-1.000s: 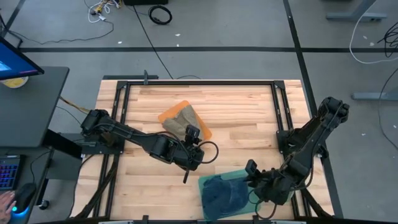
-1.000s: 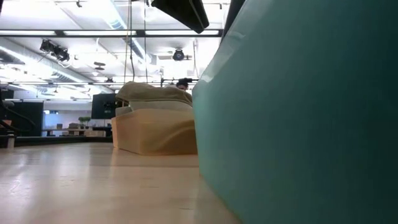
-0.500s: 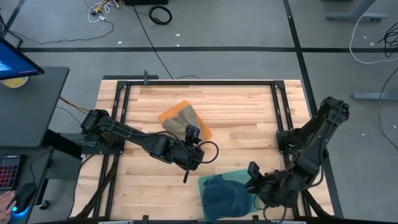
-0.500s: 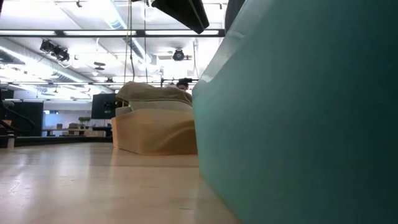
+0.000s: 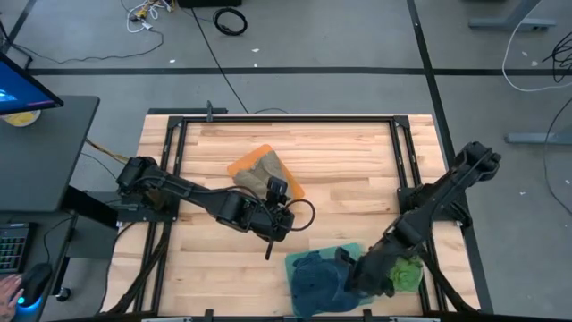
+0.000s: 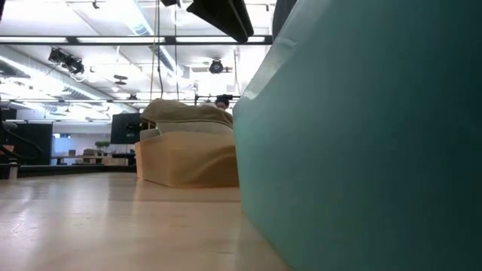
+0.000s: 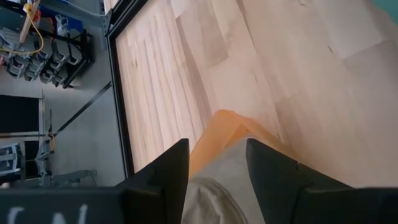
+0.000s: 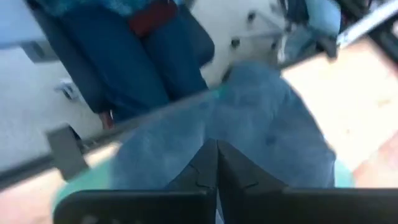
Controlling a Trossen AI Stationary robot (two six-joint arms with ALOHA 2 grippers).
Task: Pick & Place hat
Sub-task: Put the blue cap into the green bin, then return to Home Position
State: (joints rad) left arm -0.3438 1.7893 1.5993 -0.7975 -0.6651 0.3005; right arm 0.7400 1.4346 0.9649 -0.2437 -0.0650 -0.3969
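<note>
Right gripper (image 5: 350, 271) well above the table at near table edge, over blue hat (image 5: 315, 279); in its wrist view we see fingers (image 8: 214, 168) pressed together above blue fabric. Hat lies on teal mat (image 5: 344, 251). Left gripper (image 5: 279, 224) near table middle, just beside tan hat (image 5: 258, 175) on orange mat (image 5: 243, 165); we see fingers (image 7: 165, 177) spread, holding nothing.
</note>
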